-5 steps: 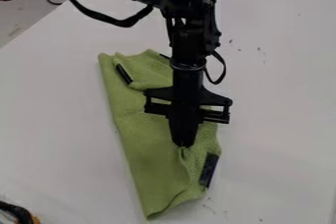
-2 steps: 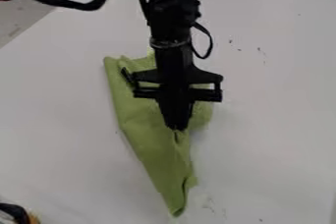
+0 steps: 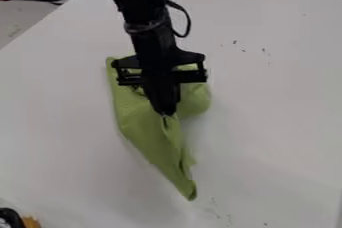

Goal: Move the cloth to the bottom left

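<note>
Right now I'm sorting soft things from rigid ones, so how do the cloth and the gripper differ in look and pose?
The cloth is light green, while the gripper is black. The cloth is limp and creased, narrowing to a tip at its lower end; the gripper is rigid, with its fingertips pointing down. They meet at those fingertips, which pinch a fold of the cloth.

Cloth (image 3: pixel 148 134) on tbl (image 3: pixel 274 122), mostly L of ctr; claw (image 3: pixel 165 113) atop.
</note>
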Action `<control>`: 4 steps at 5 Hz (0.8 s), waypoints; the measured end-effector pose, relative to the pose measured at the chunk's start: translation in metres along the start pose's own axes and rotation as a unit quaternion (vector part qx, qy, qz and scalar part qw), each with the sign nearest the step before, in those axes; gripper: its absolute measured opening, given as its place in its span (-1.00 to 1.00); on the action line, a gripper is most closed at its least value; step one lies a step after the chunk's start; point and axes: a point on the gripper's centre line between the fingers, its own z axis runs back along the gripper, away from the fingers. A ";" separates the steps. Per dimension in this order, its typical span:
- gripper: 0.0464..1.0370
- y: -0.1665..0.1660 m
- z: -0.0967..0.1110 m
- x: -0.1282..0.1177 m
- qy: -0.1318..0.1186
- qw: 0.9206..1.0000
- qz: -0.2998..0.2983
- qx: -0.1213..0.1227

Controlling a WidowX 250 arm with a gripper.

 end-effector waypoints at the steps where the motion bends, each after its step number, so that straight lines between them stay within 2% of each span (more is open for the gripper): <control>1: -0.93 0.014 0.017 0.001 -0.032 0.999 0.008 -0.005; 2: -0.93 0.031 0.029 0.005 -0.049 0.999 0.011 -0.013; 3: -0.93 0.048 0.041 0.016 -0.070 0.998 -0.004 -0.008; 4: -0.93 0.067 0.047 0.020 -0.058 0.998 -0.015 0.012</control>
